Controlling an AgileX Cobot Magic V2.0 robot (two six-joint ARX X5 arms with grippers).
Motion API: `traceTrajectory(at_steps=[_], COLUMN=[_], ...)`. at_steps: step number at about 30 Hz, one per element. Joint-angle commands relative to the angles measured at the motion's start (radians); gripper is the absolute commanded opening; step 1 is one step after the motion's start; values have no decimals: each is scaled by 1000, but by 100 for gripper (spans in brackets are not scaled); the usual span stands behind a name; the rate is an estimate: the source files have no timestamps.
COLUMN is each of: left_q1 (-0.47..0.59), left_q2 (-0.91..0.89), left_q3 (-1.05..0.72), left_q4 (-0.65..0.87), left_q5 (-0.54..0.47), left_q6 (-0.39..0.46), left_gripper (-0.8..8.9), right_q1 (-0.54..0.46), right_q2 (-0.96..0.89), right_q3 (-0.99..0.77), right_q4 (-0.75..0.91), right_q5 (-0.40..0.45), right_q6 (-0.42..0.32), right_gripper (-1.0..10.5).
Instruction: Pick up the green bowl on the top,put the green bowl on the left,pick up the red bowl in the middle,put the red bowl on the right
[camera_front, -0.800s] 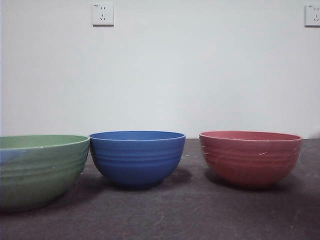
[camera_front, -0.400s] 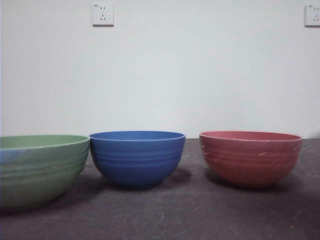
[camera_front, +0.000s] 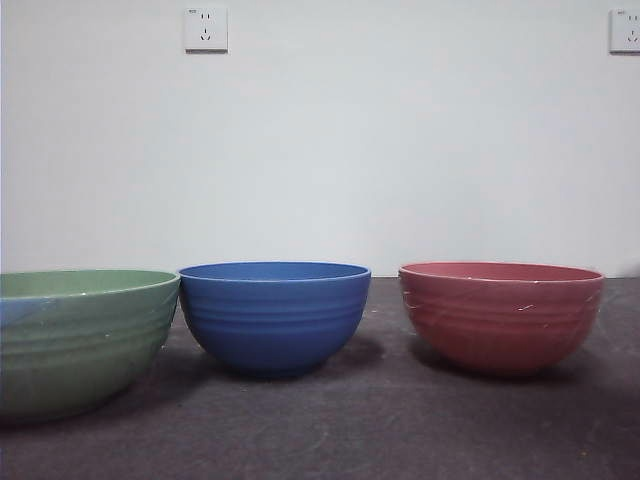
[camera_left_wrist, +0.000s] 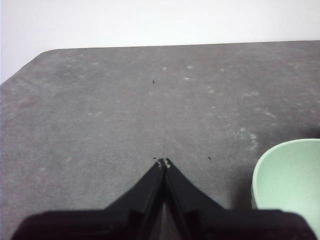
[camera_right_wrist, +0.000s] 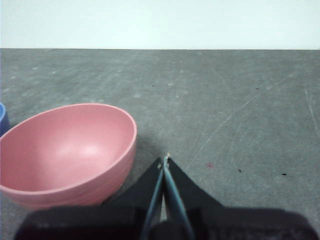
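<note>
In the front view three bowls stand apart in a row on the dark table. The green bowl (camera_front: 80, 340) is at the left and nearest the camera. The red bowl (camera_front: 500, 315) is at the right. Neither arm shows in the front view. My left gripper (camera_left_wrist: 163, 162) is shut and empty above bare table, with the green bowl's rim (camera_left_wrist: 292, 182) off to one side. My right gripper (camera_right_wrist: 165, 161) is shut and empty, just beside the red bowl (camera_right_wrist: 67, 152) and not touching it.
A blue ribbed bowl (camera_front: 275, 315) stands in the middle between the two others; its edge shows in the right wrist view (camera_right_wrist: 2, 117). A white wall with two power sockets (camera_front: 205, 28) stands behind the table. The table (camera_front: 380, 420) is dark grey.
</note>
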Motion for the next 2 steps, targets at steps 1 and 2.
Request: traceTrajectory(at_steps=[1,2], left_q1=[3,3], left_q2=[-3,-3], left_q3=[-16,-16], left_q4=[2,2], left_q5=[0,0], left_q6=[-6,-6], left_gripper=[-4,-4], right_q1=[-2,-2], right_q2=[-2,-2], right_q3=[-15,-15], right_q4=[10,10], right_q5=[0,0], right_q6=[8,8], right_gripper=[4,4])
